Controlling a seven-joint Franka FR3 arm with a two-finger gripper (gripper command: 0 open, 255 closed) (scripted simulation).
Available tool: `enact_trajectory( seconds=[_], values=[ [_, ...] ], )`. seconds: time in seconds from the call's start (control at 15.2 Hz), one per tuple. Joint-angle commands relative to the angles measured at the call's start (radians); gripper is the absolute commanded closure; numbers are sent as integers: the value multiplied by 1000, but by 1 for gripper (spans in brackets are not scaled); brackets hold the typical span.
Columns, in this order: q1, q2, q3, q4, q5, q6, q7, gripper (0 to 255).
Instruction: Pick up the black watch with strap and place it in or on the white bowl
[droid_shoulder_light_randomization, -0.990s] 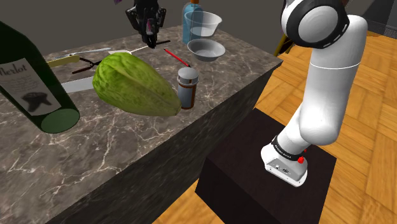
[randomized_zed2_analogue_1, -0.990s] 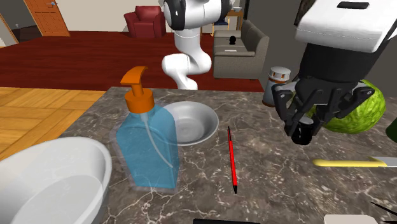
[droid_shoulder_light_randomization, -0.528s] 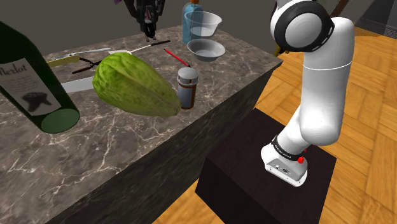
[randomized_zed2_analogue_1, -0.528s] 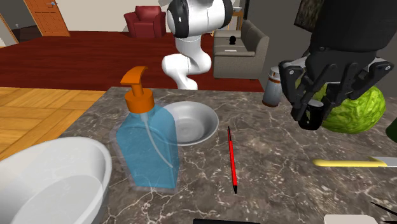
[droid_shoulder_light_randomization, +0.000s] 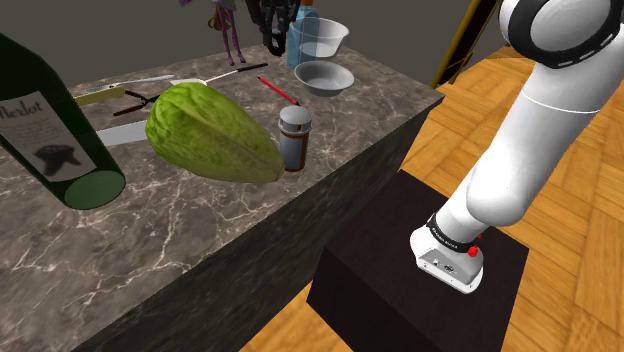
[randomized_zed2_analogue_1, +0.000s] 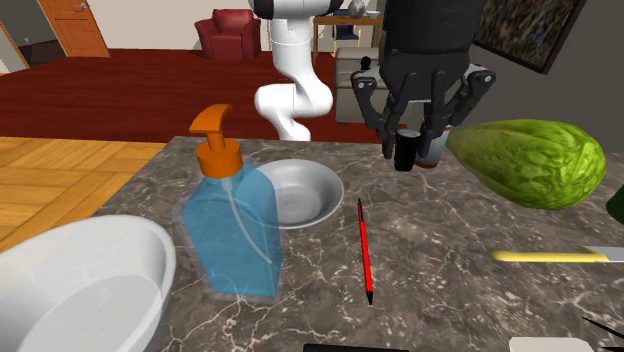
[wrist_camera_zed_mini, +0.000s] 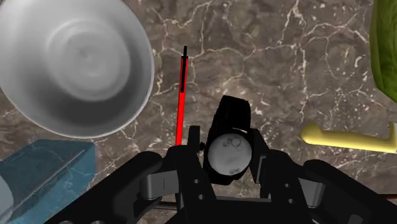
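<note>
1. White arm (droid_shoulder_light_randomization: 540, 130) goes up from its stand and out over the marble counter (randomized_zed2_analogue_1: 450, 290). Its gripper (randomized_zed2_analogue_1: 415, 140) points down, hanging above the surface.
2. Jaws are clenched on the black watch (wrist_camera_zed_mini: 230, 121), which is clear of the counter.
3. Red pen (wrist_camera_zed_mini: 181, 108) lies on the counter below the jaws, with the grey bowl (wrist_camera_zed_mini: 70, 63) just beyond it.
4. White bowl (randomized_zed2_analogue_1: 80, 280) sits well apart from the jaws, past the blue soap bottle (randomized_zed2_analogue_1: 235, 230).

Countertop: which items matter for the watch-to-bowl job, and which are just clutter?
Job: black watch, clasped in the end effector; white bowl.
Clutter: soap bottle, grey bowl, red pen, green gourd, wine bottle, lidded jar.
</note>
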Motion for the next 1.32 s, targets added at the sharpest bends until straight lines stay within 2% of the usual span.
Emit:
enact_trajectory(
  seconds=[0.0, 0.33, 0.66, 1.25],
  values=[
    [-34, -74, -19, -90, 18, 15, -50, 255],
    [-91, -228, -74, -267, 44, 32, -162, 255],
    [-136, -354, -139, -398, 46, 30, -274, 255],
    [-140, -396, -147, -550, 47, 139, -296, 255]
  ],
)
